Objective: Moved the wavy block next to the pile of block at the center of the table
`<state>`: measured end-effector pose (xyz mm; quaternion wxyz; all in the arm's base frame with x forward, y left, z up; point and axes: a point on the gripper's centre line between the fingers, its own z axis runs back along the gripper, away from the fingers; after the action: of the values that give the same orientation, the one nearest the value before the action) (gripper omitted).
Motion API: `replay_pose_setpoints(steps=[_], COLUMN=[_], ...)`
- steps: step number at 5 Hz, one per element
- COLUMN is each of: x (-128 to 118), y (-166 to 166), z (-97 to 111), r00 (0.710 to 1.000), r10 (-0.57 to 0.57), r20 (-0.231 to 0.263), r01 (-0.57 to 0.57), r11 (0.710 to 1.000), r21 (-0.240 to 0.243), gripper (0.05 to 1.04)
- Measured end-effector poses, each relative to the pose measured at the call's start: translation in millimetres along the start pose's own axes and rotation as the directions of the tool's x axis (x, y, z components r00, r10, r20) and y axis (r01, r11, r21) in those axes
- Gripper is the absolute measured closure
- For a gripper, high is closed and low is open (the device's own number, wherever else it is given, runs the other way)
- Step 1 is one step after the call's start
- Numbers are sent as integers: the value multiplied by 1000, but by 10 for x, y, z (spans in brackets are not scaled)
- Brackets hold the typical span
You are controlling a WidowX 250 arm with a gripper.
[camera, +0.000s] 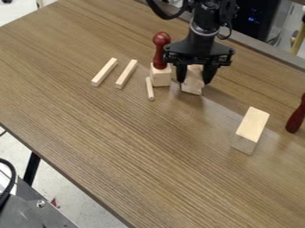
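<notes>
On our table (137, 147), the wavy block (193, 81) sits right of a cube (161, 78) bearing a peg (159, 50). Left of these we see two sticks (126, 74); right, another block (253, 124).

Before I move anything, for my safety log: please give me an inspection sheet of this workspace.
Surface: wood-grain tabletop; damage: nothing seen
Job's things: wavy block near wooden cube bearing red pin
Clutter: two square sticks, dowel, rectangular block, dark red pin
Gripper: at wavy block; grip unclear
Cables: black cable beside arm; another lower left
Surroundings: pale floor; dark equipment with blue lights
</notes>
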<state>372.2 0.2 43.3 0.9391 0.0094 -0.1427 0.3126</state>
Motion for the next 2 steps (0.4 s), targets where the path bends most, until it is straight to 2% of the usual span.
replay_pose_setpoints(steps=[1, 2], x=[3, 78], y=[8, -28], z=[7, 178], r00=[1000, 999], r10=[31, 40], r20=[-2, 28], r01=[-31, -39], r11=[1000, 999], r21=[3, -19], gripper=[142, 84])
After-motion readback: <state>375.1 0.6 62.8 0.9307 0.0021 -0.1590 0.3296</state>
